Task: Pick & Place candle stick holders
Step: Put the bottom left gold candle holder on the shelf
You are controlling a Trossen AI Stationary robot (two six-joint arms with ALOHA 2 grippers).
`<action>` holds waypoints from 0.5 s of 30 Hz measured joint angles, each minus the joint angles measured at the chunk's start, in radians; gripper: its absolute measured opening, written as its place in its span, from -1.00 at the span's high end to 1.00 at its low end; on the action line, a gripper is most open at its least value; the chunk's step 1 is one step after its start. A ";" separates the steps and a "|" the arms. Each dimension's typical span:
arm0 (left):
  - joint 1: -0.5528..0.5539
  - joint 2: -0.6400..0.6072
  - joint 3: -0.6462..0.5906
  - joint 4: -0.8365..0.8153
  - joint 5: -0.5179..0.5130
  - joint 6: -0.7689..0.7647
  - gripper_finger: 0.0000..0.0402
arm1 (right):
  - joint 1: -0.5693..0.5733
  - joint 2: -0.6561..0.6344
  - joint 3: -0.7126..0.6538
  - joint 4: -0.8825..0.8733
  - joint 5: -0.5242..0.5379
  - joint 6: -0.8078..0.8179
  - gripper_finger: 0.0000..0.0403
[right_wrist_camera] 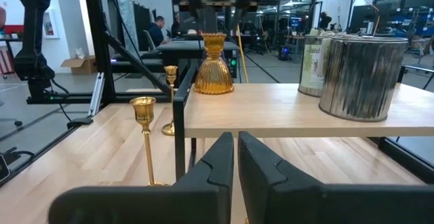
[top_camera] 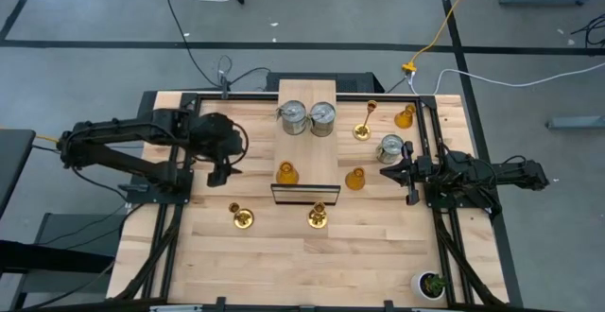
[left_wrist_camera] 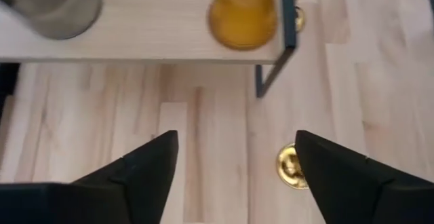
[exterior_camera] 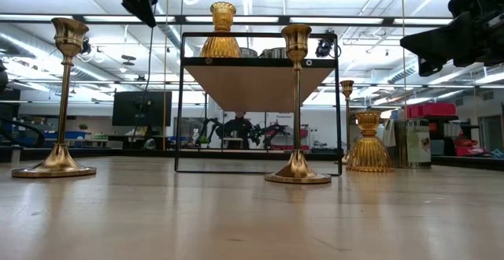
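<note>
A raised wooden shelf (top_camera: 308, 95) stands mid-table. On it are two silver cans (top_camera: 294, 118) (top_camera: 322, 118) and an amber holder (top_camera: 286, 172). Two gold candlesticks (top_camera: 242, 217) (top_camera: 318, 217) stand on their round bases on the table in front of it, and a third (top_camera: 363, 128) to its right. Also to the right are two amber holders (top_camera: 355, 179) (top_camera: 406, 116) and a silver can (top_camera: 390, 147). My left gripper (top_camera: 225, 173) hangs open left of the shelf, above the table, nothing between its fingers (left_wrist_camera: 237, 142). My right gripper (top_camera: 392, 172) is shut and empty, right of the shelf.
A small green potted plant (top_camera: 433, 284) sits at the table's near right corner. Black frame rails (top_camera: 170, 227) run along both table sides. In the left wrist view, the shelf's black leg (left_wrist_camera: 271, 75) stands on the table beyond the fingers. Bare wood lies near the front edge.
</note>
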 joint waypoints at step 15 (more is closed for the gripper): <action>-0.210 0.000 0.000 -0.006 0.080 -0.021 -0.82 | 0.000 0.000 0.000 0.000 0.000 0.000 0.87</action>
